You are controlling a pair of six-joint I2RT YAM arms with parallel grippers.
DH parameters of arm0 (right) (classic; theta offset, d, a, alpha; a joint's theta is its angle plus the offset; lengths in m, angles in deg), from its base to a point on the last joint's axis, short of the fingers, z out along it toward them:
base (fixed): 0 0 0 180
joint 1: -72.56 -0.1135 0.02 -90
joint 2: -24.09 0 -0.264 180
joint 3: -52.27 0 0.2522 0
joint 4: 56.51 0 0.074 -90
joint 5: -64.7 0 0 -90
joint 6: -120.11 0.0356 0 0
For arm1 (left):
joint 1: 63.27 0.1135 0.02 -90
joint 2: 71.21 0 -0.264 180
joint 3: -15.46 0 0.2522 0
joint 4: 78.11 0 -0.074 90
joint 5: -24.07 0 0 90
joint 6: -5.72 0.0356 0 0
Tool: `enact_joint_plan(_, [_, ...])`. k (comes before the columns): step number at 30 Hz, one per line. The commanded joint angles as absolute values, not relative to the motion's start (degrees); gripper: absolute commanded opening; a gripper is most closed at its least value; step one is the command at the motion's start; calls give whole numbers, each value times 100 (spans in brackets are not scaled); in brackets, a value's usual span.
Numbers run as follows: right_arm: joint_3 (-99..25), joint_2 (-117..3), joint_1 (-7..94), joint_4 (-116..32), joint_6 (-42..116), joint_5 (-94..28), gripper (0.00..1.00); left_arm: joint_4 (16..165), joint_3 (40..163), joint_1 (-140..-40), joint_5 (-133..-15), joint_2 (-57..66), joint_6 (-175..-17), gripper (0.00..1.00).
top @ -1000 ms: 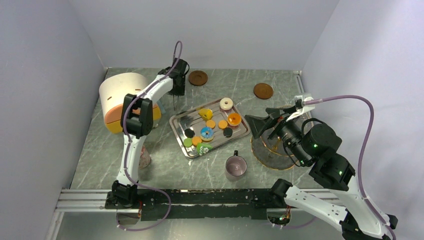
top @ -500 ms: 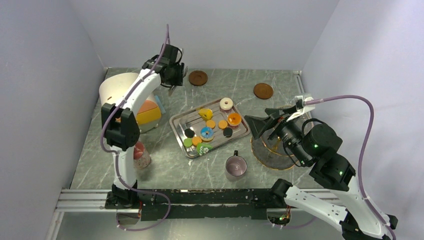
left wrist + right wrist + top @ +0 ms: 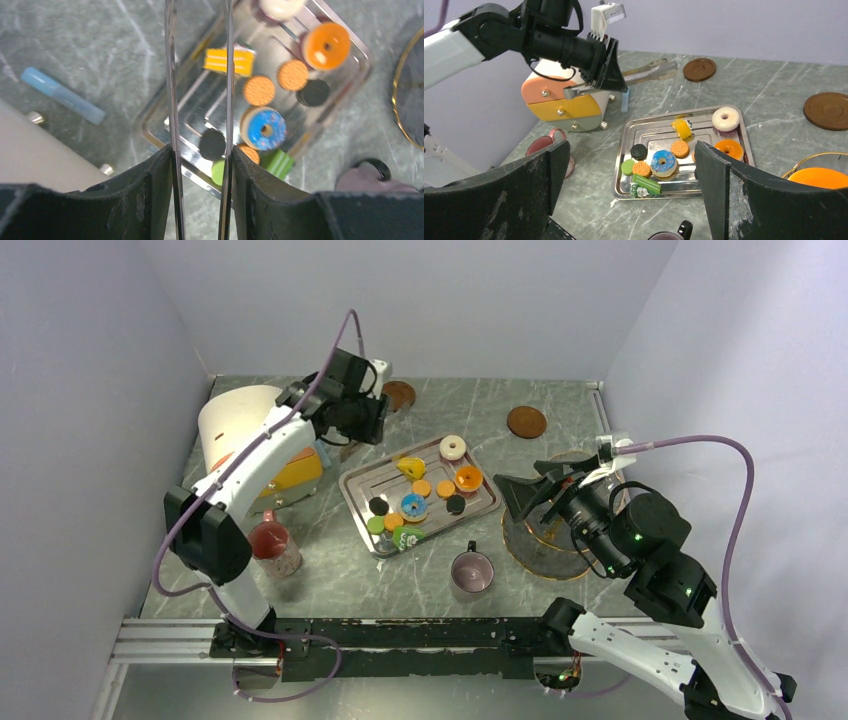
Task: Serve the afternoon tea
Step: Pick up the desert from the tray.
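While the left gripper hovers toward the desk's far-left corner, its jaws pinch metal tongs | right gripper: jaws spread wide above gold-rimmed plate by right edge | treats: on steel tray, mid-desk | mug: upright, near front edge, apart from tray
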State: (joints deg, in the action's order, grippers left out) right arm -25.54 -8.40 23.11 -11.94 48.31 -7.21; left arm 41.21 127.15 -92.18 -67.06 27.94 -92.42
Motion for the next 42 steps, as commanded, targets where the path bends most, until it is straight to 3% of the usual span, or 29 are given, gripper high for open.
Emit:
enact_joint_plan(1, [-2584,-746,2310,-1167,4890,-631,100,4077,12384,-9750,-6705,2369,-9287,49])
enact_joint_plan(24, [-2548,-632,2310,-1149,4896,-605,99,4437,12151,-10529,-5748,3450,-9393,48])
enact_joint_plan(42, [-2521,-676,2314,-1211,4818,-553,99,4414,12001,-10730,-5545,3468,-9464,46])
